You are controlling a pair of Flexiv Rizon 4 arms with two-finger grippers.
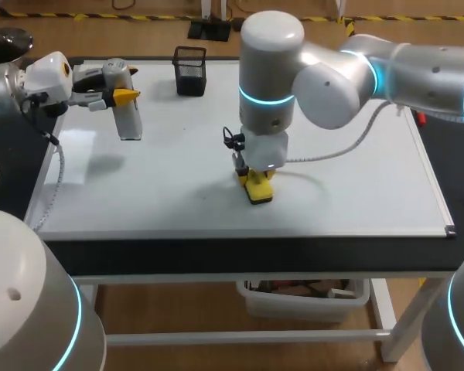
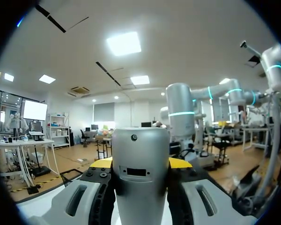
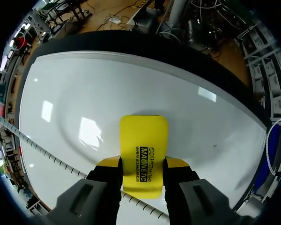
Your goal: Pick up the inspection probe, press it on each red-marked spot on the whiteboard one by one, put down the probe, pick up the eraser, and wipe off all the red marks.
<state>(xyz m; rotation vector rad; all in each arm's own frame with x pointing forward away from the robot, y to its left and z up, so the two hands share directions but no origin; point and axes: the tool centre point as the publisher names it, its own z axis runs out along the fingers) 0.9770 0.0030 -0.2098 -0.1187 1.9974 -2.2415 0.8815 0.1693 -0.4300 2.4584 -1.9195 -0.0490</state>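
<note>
Yellow eraser down mid-board, probe held up at upper left

Upper left of the head view: the left gripper (image 1: 117, 99) pinches the silver probe (image 1: 129, 116) from both sides, upright and seemingly clear of the whiteboard (image 1: 356, 201). Upper middle, a black mesh cup (image 1: 190, 69) sits near the far edge. Centre frame, the right gripper (image 1: 255, 175) clamps the eraser (image 1: 261, 193) by its narrow sides, flat face on the board. No red marks show on the bare white surface, though some may hide under the eraser or arm. To wipe well, I'd say: pad flat, even downward pressure, overlapping sweeps, a grip firm enough to stop twisting, and a path well apart from the probe.
</note>
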